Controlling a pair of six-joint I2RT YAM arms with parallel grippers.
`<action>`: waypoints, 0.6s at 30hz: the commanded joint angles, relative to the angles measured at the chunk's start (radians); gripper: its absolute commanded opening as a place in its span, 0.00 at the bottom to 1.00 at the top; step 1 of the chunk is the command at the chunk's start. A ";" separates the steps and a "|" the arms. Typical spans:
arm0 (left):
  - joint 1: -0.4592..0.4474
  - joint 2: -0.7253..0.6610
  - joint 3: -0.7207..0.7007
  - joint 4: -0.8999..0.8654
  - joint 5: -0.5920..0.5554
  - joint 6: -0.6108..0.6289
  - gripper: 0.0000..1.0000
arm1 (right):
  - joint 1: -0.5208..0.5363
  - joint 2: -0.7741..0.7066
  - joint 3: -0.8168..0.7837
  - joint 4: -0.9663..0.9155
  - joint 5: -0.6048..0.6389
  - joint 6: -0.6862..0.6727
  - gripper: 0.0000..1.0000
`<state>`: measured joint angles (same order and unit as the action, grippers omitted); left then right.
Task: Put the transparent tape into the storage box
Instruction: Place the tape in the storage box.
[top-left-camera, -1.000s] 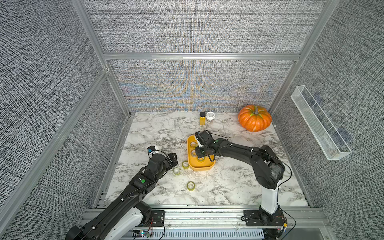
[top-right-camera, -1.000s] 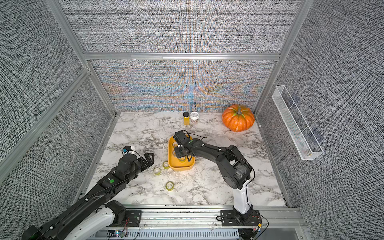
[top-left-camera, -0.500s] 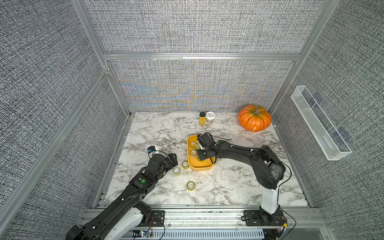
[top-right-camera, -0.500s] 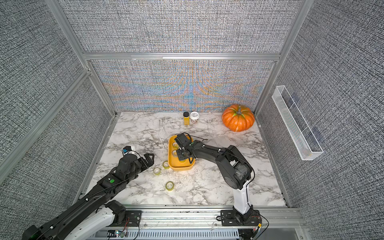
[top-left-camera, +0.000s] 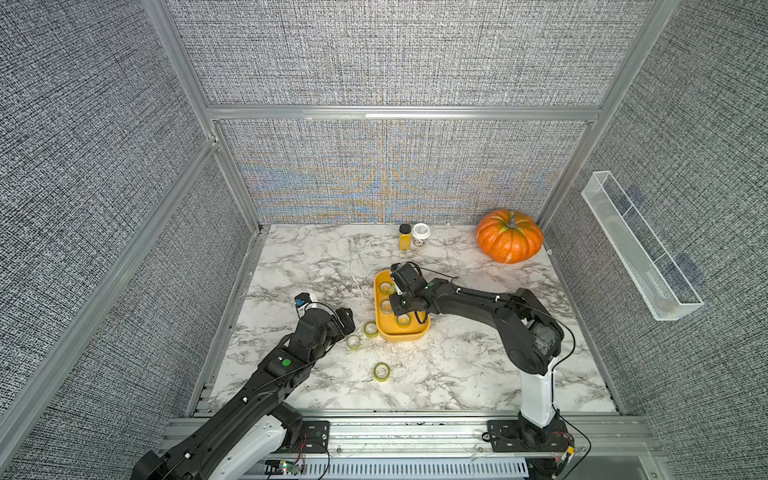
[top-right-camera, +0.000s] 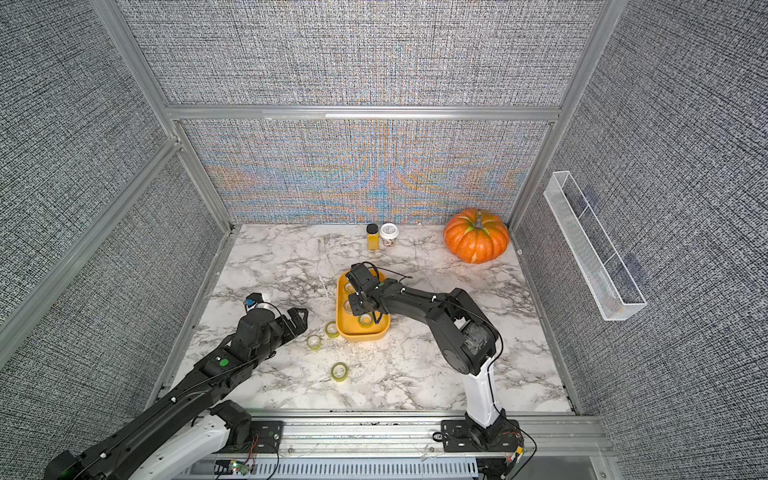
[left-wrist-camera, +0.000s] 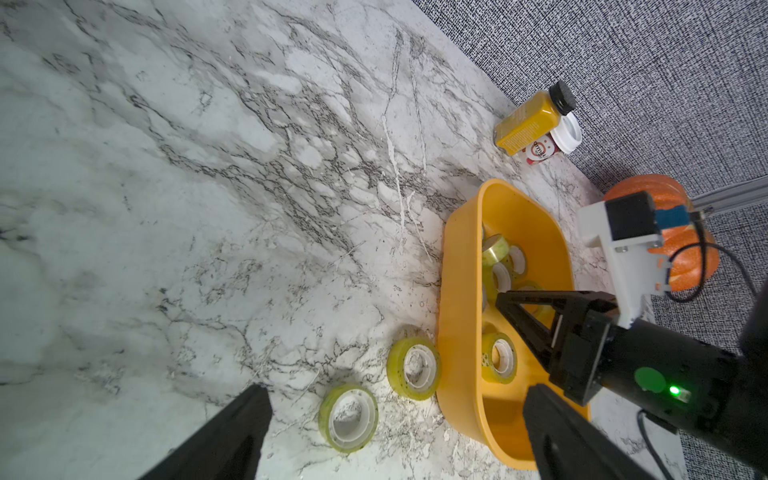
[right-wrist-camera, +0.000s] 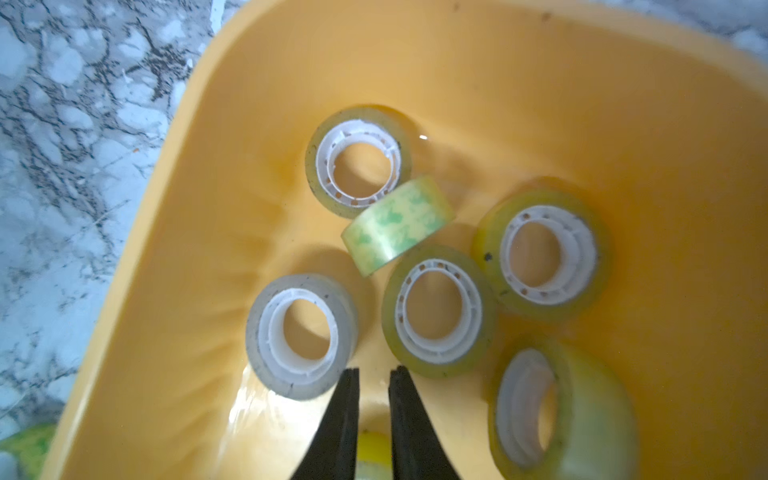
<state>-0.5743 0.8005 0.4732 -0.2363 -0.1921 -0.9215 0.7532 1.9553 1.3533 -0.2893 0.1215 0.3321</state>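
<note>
Right claw (right-wrist-camera: 374, 372) nearly closed, empty, over shallow yellow-orange plastic storage tub (top-left-camera: 405, 336). Left claw (top-left-camera: 344, 321) wide open. Three loose yellowish clear tape rolls (top-left-camera: 381, 371) at tub's 7 o'clock.

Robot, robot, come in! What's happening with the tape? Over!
Left hand open, empty. Right hand nearly shut, empty, over storage box. Three tape rolls outside. Nothing blocking.

At marble worktop's (top-left-camera: 291, 266) far edge, yellow bottle (top-left-camera: 404, 240) beside white-lidded jar (top-left-camera: 421, 233); far right corner, orange pumpkin (top-left-camera: 509, 237); on side wall (top-left-camera: 698, 145), white mesh basket.
</note>
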 joint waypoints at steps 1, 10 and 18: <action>0.001 -0.007 0.002 -0.008 -0.019 0.005 1.00 | 0.001 -0.080 -0.029 -0.010 0.023 -0.005 0.20; 0.001 -0.006 0.010 0.005 -0.002 -0.002 1.00 | -0.011 -0.032 0.061 -0.019 -0.007 -0.034 0.19; 0.001 -0.072 -0.009 -0.029 -0.007 -0.011 1.00 | -0.038 0.081 0.140 0.042 -0.010 -0.027 0.17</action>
<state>-0.5743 0.7486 0.4713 -0.2619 -0.1909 -0.9245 0.7185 2.0232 1.4738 -0.2794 0.1169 0.3080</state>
